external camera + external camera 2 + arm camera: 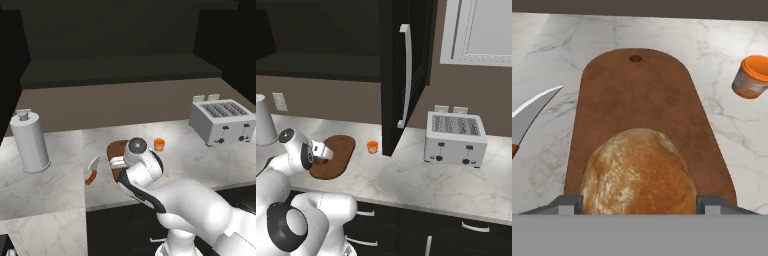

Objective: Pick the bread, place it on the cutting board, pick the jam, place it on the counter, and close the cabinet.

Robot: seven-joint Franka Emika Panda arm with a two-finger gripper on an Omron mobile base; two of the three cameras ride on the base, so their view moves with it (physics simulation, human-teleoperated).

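Note:
The bread (638, 172), a golden-brown roll, sits between my two fingertips, low over the near end of the cutting board (637, 95). My gripper (639, 205) is shut on the bread, with a finger pressed to each side. From the base views the hand (320, 159) hovers over the dark oval cutting board (338, 150) (117, 147). The jam (752, 77) (159, 144) (372, 146), a tiny orange jar, stands on the marble counter (406, 175) just right of the board. One cabinet door (406, 75) stands open above the counter.
An orange-handled knife (91, 172) (532, 112) lies on the counter left of the board. A silver toaster (222, 122) (455, 137) stands at the right, and a grey canister (30, 142) at the far left. The open door hangs just beyond the jam.

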